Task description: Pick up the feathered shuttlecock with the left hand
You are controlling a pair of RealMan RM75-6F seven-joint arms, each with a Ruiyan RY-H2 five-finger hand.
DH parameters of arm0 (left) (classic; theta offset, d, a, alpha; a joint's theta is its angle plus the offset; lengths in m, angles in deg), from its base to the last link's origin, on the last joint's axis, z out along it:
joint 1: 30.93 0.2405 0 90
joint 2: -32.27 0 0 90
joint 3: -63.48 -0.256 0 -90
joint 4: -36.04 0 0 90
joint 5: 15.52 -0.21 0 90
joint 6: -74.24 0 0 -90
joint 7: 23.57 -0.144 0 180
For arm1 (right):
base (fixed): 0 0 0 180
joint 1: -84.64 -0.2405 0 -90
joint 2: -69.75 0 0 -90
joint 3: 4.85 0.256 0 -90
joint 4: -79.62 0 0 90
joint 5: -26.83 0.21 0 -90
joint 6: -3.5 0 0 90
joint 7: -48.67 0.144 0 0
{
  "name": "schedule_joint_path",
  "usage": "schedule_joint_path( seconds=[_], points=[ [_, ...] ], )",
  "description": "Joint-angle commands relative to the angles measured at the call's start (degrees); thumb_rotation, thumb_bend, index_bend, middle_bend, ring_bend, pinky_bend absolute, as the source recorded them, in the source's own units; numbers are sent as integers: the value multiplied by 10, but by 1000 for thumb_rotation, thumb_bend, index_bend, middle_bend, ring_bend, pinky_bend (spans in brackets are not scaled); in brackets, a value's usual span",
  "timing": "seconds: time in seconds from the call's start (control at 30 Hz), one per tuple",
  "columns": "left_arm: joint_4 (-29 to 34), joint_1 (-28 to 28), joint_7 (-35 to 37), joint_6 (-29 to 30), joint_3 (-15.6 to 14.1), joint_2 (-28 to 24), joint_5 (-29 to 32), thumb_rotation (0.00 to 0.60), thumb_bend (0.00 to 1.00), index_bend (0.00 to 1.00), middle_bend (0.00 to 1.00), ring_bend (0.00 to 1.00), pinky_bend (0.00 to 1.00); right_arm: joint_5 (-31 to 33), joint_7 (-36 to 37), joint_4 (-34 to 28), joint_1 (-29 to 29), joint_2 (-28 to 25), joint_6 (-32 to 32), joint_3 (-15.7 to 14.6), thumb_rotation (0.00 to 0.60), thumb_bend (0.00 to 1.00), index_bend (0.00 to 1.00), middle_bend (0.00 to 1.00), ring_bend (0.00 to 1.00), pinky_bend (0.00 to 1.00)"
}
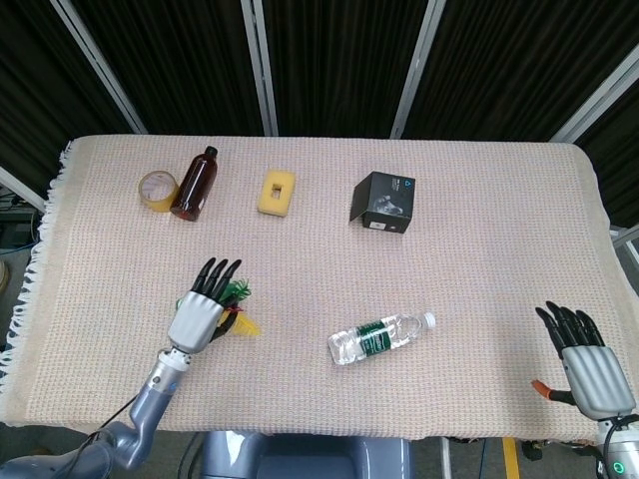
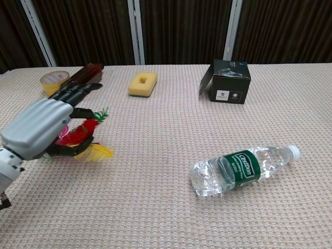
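The feathered shuttlecock (image 1: 240, 311) has red, green and yellow feathers that stick out to the right from under my left hand (image 1: 197, 317) at the table's front left. In the chest view the left hand (image 2: 39, 127) lies over the shuttlecock (image 2: 85, 137), with the thumb curled beneath it and the other fingers stretched forward above it. The hand grips it, and its base is hidden by the palm. My right hand (image 1: 584, 361) hovers at the front right edge with fingers spread and nothing in it.
A clear water bottle (image 1: 381, 336) lies on its side in the front middle. At the back stand a roll of tape (image 1: 158, 190), a brown bottle (image 1: 194, 183), a yellow sponge (image 1: 277, 192) and a black box (image 1: 383, 202).
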Motion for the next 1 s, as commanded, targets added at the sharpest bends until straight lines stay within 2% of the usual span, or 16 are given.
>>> schedule_joint_path(
  seconds=[0.03,0.3,0.5,0.57,0.63,0.7,0.73,0.83,1.0],
  points=[
    [62,40,-16,68,-24,-71,-26,600,569,887,25,0,0,-1,-6,-2,1,2,3,0,600,0,0,0,0,0],
    [157,93,-53,145,-47,-197,-51,600,559,860,29,0,0,1,-40,-9,1,14,-1,-1,600,0,0,0,0,0],
    [175,140,-47,157,-74,-247,-46,600,518,786,15,0,0,7,-66,-12,-1,25,-5,2,600,0,0,0,0,0],
    [179,147,-40,159,-77,-254,-47,600,430,610,4,0,0,9,-71,-13,-1,27,-5,3,600,0,0,0,0,0],
    [186,157,-20,170,-77,-263,-47,600,278,233,0,0,0,13,-75,-15,-2,29,-9,3,600,0,0,0,0,0],
    [199,164,4,192,-68,-273,-48,600,185,42,0,0,0,14,-81,-15,-2,30,-12,3,600,0,0,0,0,0],
    [206,165,8,198,-63,-280,-47,600,151,8,0,0,0,15,-85,-17,-4,32,-14,4,600,0,0,0,0,0],
    [257,181,-26,189,-67,-322,-35,600,117,0,0,0,0,17,-92,-18,-6,34,-18,4,600,0,0,0,0,0],
    [433,222,-160,148,-75,-425,40,600,115,0,0,0,0,19,-92,-19,-6,34,-20,3,600,0,0,0,0,0]
  ],
)
